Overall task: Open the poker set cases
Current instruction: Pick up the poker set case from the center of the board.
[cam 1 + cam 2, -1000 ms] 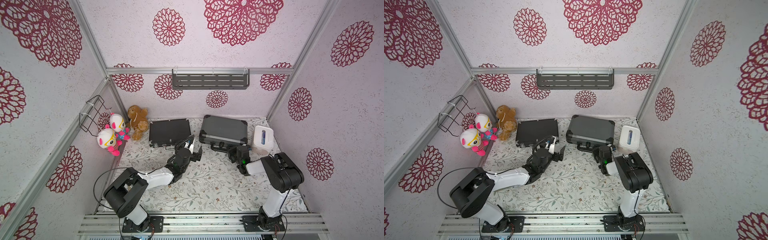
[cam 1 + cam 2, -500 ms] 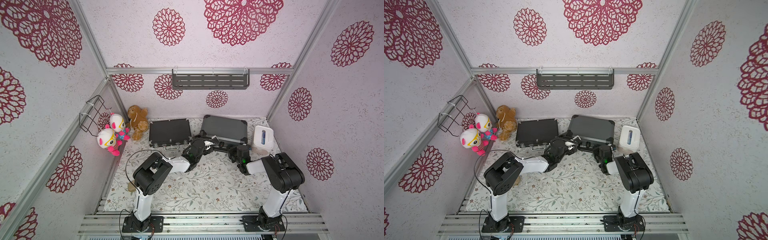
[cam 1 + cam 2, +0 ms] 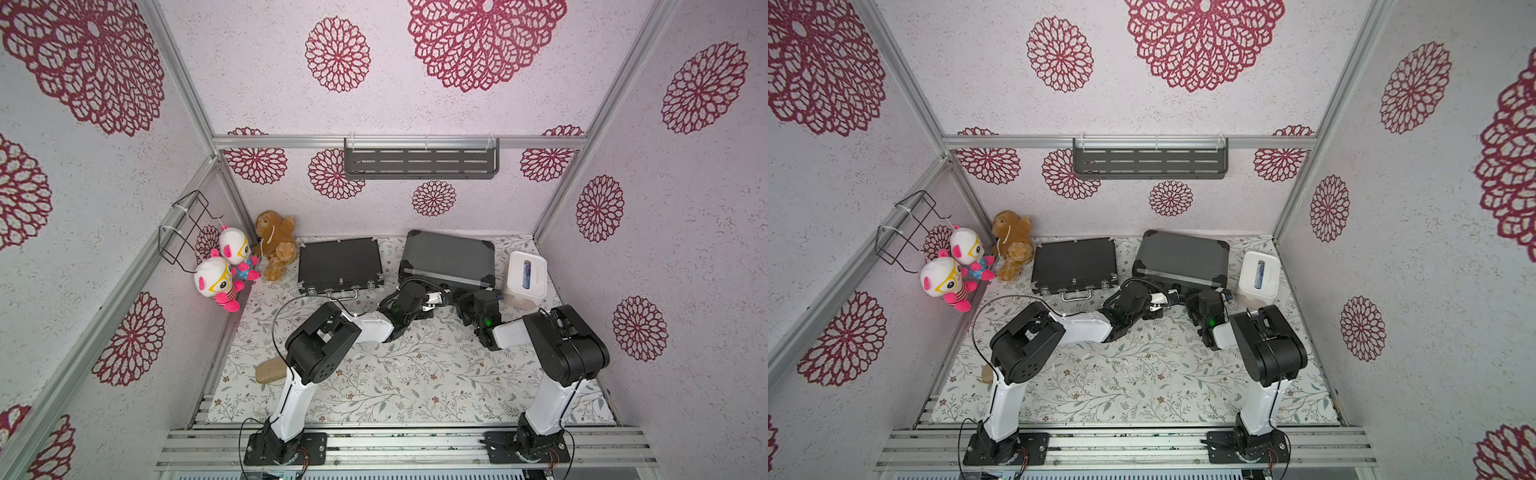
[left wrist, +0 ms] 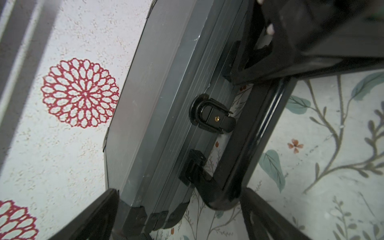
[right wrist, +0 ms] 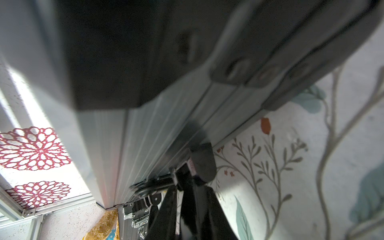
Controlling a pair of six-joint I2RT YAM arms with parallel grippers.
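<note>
Grey poker case [image 3: 449, 257] lies right of centre in both top views; left hand [image 3: 439, 298], spread wide, straddles its handle [image 4: 249, 149]; right hand [image 3: 464, 300], closed, sits at its front edge.

Left gripper [image 3: 1162, 302] and right gripper [image 3: 1198, 293] at front of dark grey case [image 3: 1183, 257], black case [image 3: 1073, 262] alongside

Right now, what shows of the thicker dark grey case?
The dark grey case lies flat at the back, between thin black case and tissue box, lid seemingly shut. Ribbed metallic sides, black corner caps, handle and latch. Open left gripper straddles a front corner; shut right gripper meets its front edge.
</note>
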